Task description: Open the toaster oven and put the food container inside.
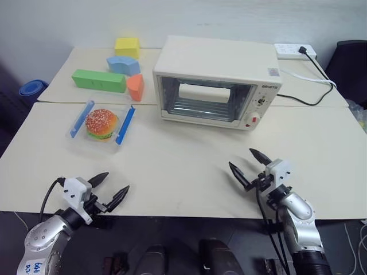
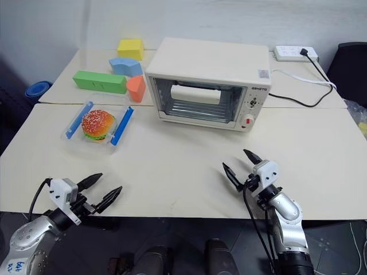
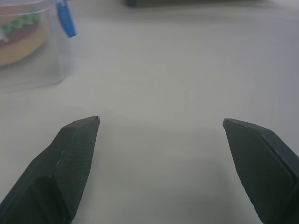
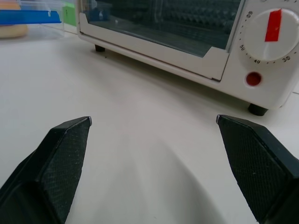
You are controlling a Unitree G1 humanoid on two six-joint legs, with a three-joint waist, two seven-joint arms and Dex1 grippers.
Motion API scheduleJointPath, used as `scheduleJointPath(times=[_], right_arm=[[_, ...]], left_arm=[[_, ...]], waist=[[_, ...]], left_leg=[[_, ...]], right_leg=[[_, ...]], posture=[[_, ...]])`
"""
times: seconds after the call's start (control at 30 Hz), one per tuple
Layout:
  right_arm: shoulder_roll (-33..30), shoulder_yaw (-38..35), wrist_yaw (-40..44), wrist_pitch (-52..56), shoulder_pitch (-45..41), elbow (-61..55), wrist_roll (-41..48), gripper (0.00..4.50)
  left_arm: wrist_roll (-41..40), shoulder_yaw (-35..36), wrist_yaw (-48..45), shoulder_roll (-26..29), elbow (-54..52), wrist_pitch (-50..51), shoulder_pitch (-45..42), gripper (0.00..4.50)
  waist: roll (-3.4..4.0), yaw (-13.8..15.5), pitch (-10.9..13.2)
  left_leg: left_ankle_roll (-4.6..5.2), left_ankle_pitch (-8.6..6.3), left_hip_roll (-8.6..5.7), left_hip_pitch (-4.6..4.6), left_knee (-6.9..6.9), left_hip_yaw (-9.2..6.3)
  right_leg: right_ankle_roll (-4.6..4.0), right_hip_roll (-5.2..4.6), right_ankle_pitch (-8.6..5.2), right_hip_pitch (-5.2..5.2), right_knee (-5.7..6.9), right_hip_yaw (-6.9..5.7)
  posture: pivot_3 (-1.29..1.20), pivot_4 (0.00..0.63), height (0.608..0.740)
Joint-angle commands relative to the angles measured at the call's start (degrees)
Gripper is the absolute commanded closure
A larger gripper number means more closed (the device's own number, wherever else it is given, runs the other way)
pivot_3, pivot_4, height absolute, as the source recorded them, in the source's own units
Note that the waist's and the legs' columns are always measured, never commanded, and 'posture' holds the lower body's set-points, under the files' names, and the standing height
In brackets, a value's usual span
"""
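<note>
Two grippers, both mine, both spread wide and holding nothing: left gripper (image 1: 109, 186) low near the counter's front edge, right gripper (image 1: 250, 164) off to the right, facing the oven.

One toaster oven (image 1: 215, 83) sits at the back of the counter (image 1: 183, 166), glass door shut, cream bar handle (image 1: 205, 93) across its upper part. One red button (image 1: 253, 120) and one dial with a red pointer (image 4: 273, 29) on its right panel. One food container (image 1: 102, 124) rests left of the oven, well apart from both grippers, with two blue clips and one toy hamburger inside.

Four foam blocks behind the container: yellow block (image 1: 127, 46), blue block (image 1: 124, 65), green block (image 1: 98, 80), orange block (image 1: 135, 87). One power strip (image 1: 293, 50) at the far right, its black cord (image 1: 309, 97) trailing past the oven.

Risks, as I judge them: pulling the handle could drag the whole oven forward, since nothing braces it. The clear container walls look slick; a pinch off-centre may tip it. Lowered, the door may crowd the container's path in. The orange block lies close enough to get nudged.
</note>
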Motion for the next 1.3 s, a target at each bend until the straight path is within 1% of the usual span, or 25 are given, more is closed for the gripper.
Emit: scheduleJointPath(times=[0.03, 0.13, 0.2, 0.3, 0.4, 0.47, 0.53, 0.6, 0.67, 0.8, 0.9, 1.0, 1.1, 1.23, 1.3], right_arm=[[-1.0, 0.4, 2.7, 0.4, -0.5, -2.2, 2.5, 0.02], [-3.2, 0.4, 4.6, 6.2, -1.7, -8.8, 6.7, 0.02], [-5.2, 0.2, 5.1, 12.3, -3.4, -13.7, 10.1, 0.02], [-8.9, 0.4, 5.3, 21.7, -7.6, -18.4, 13.7, 0.02], [-11.3, 0.7, 4.5, 29.7, -14.0, -19.3, 15.9, 0.02], [-11.3, 1.1, 3.7, 33.0, -18.2, -18.1, 16.2, 0.02], [-10.0, 2.1, 2.9, 34.8, -23.6, -15.2, 15.4, 0.02], [-8.7, 3.3, 2.2, 35.4, -27.2, -12.6, 13.9, 0.02], [-7.9, 4.2, 2.1, 35.2, -29.2, -10.5, 12.6, 0.02], [-6.1, 4.4, 2.0, 34.2, -32.1, -8.1, 11.6, 0.02], [-5.0, 4.6, 3.5, 34.0, -33.0, -8.5, 12.1, 0.02], [-4.5, 5.2, 7.2, 33.7, -32.6, -11.2, 13.8, 0.02], [-6.3, 7.1, 12.2, 35.0, -30.8, -15.5, 14.9, 0.02], [-9.6, 8.5, 15.8, 36.3, -27.2, -17.9, 14.0, 0.02], [-10.0, 8.9, 16.1, 35.5, -25.1, -18.3, 13.1, 0.00]], left_arm=[[-0.8, 0.3, -1.5, 1.5, -3.2, -0.2, -0.9, 0.00], [-7.8, 2.2, -5.9, 3.8, -5.2, 3.9, -1.5, 0.00], [-12.5, 3.4, -11.9, 7.7, -6.4, 6.6, -1.6, 0.00], [-18.1, 5.8, -14.0, 10.7, -6.1, 9.8, -5.7, 0.00], [-22.2, 6.8, -15.0, 13.6, -4.7, 13.6, -12.0, 0.00], [-23.4, 6.5, -15.1, 14.2, -3.5, 15.1, -16.0, 0.00], [-25.5, 6.0, -15.8, 15.2, -2.0, 17.6, -20.4, 0.00], [-25.3, 4.9, -18.5, 17.6, -1.5, 19.6, -22.0, 0.00], [-25.0, 4.7, -19.0, 18.4, -0.6, 20.3, -24.0, 0.00], [-25.2, 4.8, -18.2, 17.5, -0.4, 21.2, -25.7, 0.00], [-25.2, 4.8, -16.7, 16.1, -1.5, 21.6, -25.7, 0.00], [-24.0, 4.3, -16.2, 15.5, -1.4, 21.4, -25.6, 0.00], [-22.2, 3.8, -16.9, 16.0, 0.4, 20.4, -26.5, 0.00], [-21.5, 3.1, -18.8, 17.5, 6.4, 21.0, -31.9, 0.00], [-20.2, 1.2, -20.2, 17.7, 11.7, 20.6, -37.5, 0.40]], waist=[[0.00, 0.0, 0.0], [0.01, -0.3, 0.0], [0.01, -0.5, 0.0], [0.03, -0.5, 0.0], [0.03, -0.4, 0.0], [0.03, -0.4, 0.0], [0.02, -0.4, 0.0], [0.02, -0.6, 0.0], [0.02, -0.7, 0.0], [0.02, -0.6, 0.0], [0.02, -0.6, 0.0], [0.02, -0.5, 0.0], [0.03, -0.7, 0.0], [0.01, -0.7, 0.1], [0.00, -0.5, 0.1]], left_leg=[[0.00, 0.00, 0.00, 0.01, -0.01, 0.00], [0.00, 0.00, 0.00, 0.01, -0.03, 0.01], [0.00, 0.00, 0.01, 0.02, -0.03, -0.01], [-0.02, 0.00, 0.05, 0.06, -0.07, 0.00], [-0.03, 0.01, 0.05, 0.07, -0.04, -0.07], [-0.05, 0.02, 0.05, 0.06, -0.03, -0.08], [-0.05, 0.01, 0.04, 0.06, -0.06, -0.08], [-0.08, 0.02, 0.04, -0.04, -0.04, -0.08], [-0.22, 0.11, 0.04, -0.22, -0.05, -0.06], [-0.34, 0.17, 0.04, -0.46, -0.02, -0.07], [-0.30, 0.15, 0.01, -0.52, 0.02, -0.05], [-0.29, 0.14, 0.01, -0.53, 0.01, -0.07], [-0.29, 0.14, 0.02, -0.53, -0.05, -0.06], [-0.31, 0.15, 0.04, -0.54, -0.04, -0.02], [-0.31, 0.16, 0.04, -0.52, -0.02, -0.02]], right_leg=[[0.00, 0.00, 0.00, 0.00, 0.00, 0.00], [0.00, 0.01, 0.00, -0.02, 0.05, 0.01], [-0.01, 0.01, -0.01, -0.03, 0.08, 0.01], [-0.12, 0.01, -0.07, -0.06, 0.14, 0.00], [-0.15, 0.01, -0.09, -0.04, 0.18, -0.05], [-0.15, 0.01, -0.09, -0.04, 0.18, -0.06], [-0.15, 0.01, -0.08, -0.05, 0.16, -0.06], [-0.15, 0.02, -0.08, -0.16, 0.19, -0.08], [-0.15, 0.05, -0.08, -0.36, 0.22, -0.07], [-0.16, 0.04, -0.09, -0.49, 0.24, -0.09], [-0.14, 0.02, -0.08, -0.49, 0.26, -0.08], [-0.13, 0.02, -0.07, -0.49, 0.25, -0.10], [-0.13, 0.04, -0.07, -0.52, 0.25, -0.09], [-0.14, 0.08, -0.08, -0.59, 0.23, -0.08], [-0.14, 0.09, -0.08, -0.60, 0.23, -0.09]], posture=[[0.00, 0.150, 0.740], [0.00, 0.150, 0.740], [0.00, 0.150, 0.740], [0.00, 0.150, 0.740], [0.00, 0.150, 0.740], [0.00, 0.150, 0.740], [0.00, 0.150, 0.740], [0.00, 0.150, 0.740], [0.00, 0.150, 0.740], [0.00, 0.150, 0.740], [0.00, 0.150, 0.740], [0.00, 0.150, 0.740], [0.00, 0.150, 0.740], [0.00, 0.150, 0.740], [0.00, 0.150, 0.740]])
